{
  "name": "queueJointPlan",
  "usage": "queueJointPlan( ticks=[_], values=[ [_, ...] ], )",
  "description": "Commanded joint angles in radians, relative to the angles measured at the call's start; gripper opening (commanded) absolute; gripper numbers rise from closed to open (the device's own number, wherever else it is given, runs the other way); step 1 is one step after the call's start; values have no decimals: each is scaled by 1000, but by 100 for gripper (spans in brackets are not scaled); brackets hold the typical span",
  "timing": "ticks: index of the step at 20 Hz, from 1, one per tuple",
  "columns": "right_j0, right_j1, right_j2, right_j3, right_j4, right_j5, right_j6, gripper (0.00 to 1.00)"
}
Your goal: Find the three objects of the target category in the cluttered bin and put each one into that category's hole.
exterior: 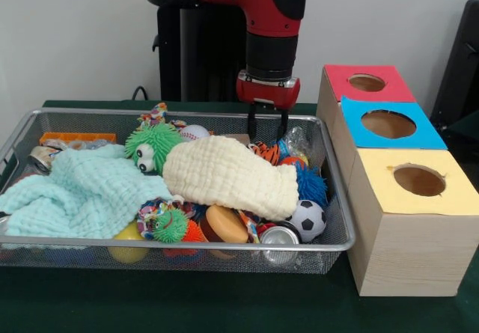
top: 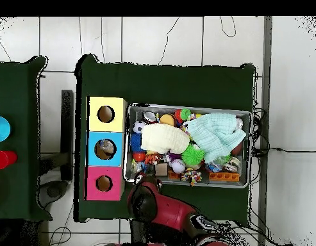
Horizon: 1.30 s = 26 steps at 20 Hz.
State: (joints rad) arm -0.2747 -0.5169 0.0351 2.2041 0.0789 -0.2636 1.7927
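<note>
The wire-mesh bin [exterior: 187, 245] is full of toys and cloths; it also shows in the overhead view [top: 188, 107]. My gripper [exterior: 268, 127] hangs with its black fingers [exterior: 252, 125] apart and nothing between them, low over the bin's far right corner. A see-through crinkly plastic bottle [exterior: 297, 140] lies just right of the fingers, partly hidden by toys. I cannot make out other bottles. The blue-panelled hole [exterior: 388, 124] is the middle one on the wooden box; from overhead the hole [top: 105, 148] shows something pale inside. The arm [top: 147, 200] hides the gripper from overhead.
A cream cloth [exterior: 228, 174] and a mint cloth [exterior: 82, 191] cover much of the bin. A green fuzzy toy [exterior: 152, 144], a small football [exterior: 307, 219], silver cans [exterior: 279, 236] and a baseball [exterior: 194, 132] lie around them. The red hole [exterior: 367, 82] and the yellow hole [exterior: 419, 179] flank the blue one.
</note>
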Motion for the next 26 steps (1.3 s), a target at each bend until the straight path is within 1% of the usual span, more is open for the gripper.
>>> queueJointPlan(
  ticks=[1, 10, 11, 12, 15, 22, 26],
  values=[
    [-17, 28, 91, -9, 45, 86, 227, 100],
    [-30, -21, 174, 4, 136, 92, 324, 100],
    [-23, -37, 164, 2, 144, 110, 312, 100],
    [-5, -63, 146, -1, 160, 155, 291, 100],
    [16, -104, 127, -6, 187, 227, 263, 100],
    [42, -144, 103, -26, 221, 306, 243, 100],
    [43, -148, 101, -25, 223, 308, 239, 100]
  ],
)
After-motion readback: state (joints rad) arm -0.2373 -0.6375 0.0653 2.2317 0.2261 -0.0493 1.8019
